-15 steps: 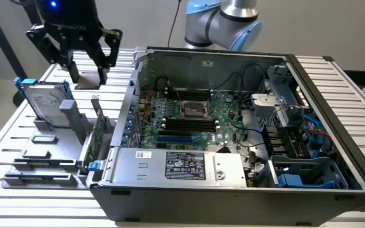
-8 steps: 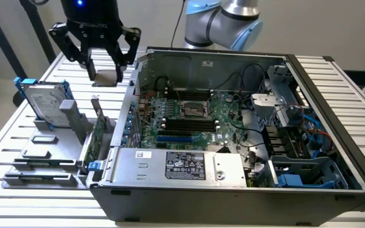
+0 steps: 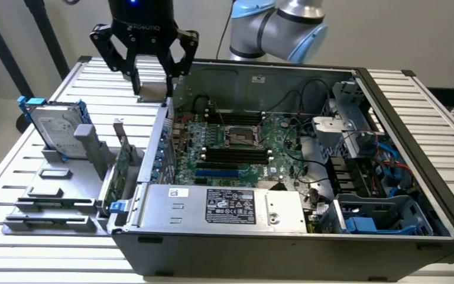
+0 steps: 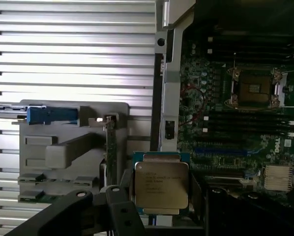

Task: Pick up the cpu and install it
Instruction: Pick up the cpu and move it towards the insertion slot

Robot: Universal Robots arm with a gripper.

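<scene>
The cpu [image 4: 161, 184], a small square chip with a dull silver top and green edge, sits between my gripper's [image 4: 162, 196] dark fingers [image 4: 116, 206]. In the exterior view the gripper [image 3: 154, 83] hangs over the slatted table just outside the back left wall of the open computer case, shut on the cpu [image 3: 154, 90] at its tips. The empty cpu socket [image 3: 241, 137] lies in the middle of the motherboard inside the case, off to the exterior view's right of the gripper. In the wrist view the socket [image 4: 253, 88] shows with its metal frame open.
A grey holder [image 3: 54, 195] on the table carries a hard drive with blue brackets [image 3: 54, 127] and an upright card [image 3: 120, 171]. The case wall [image 3: 164, 136] stands between gripper and motherboard. A labelled grey metal box [image 3: 219, 207] fills the case's front; cables and drive bays [image 3: 369, 171] line its right side.
</scene>
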